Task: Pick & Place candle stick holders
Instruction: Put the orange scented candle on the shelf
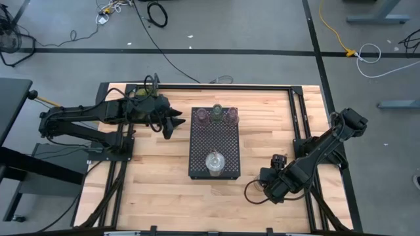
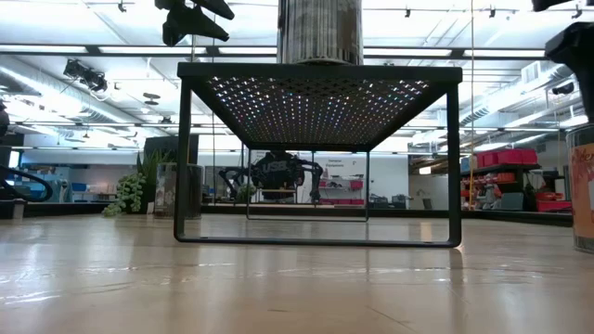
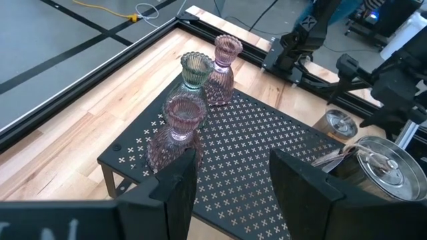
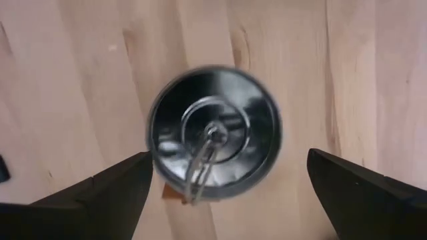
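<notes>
The black tray (image 1: 214, 141) stands like a little table, so the small holders sit up high on it. Two pink holders (image 3: 175, 131) and one green holder (image 3: 195, 69) crowd its far end. The left gripper (image 3: 230, 187) hangs beside them, half open, holding nothing. The right gripper (image 4: 227, 183) is wide open over a silvery holder (image 4: 213, 132) on the wood (ready to grab it, I think).

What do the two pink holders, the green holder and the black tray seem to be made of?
The two pink holders look like tinted ribbed glass: the tray shows through them. The green holder also looks like glass, pale and translucent, with a scalloped rim. The black tray is probably metal with a matte dark finish: a thin flat sheet punched with small cross-shaped holes, on slim legs.
</notes>
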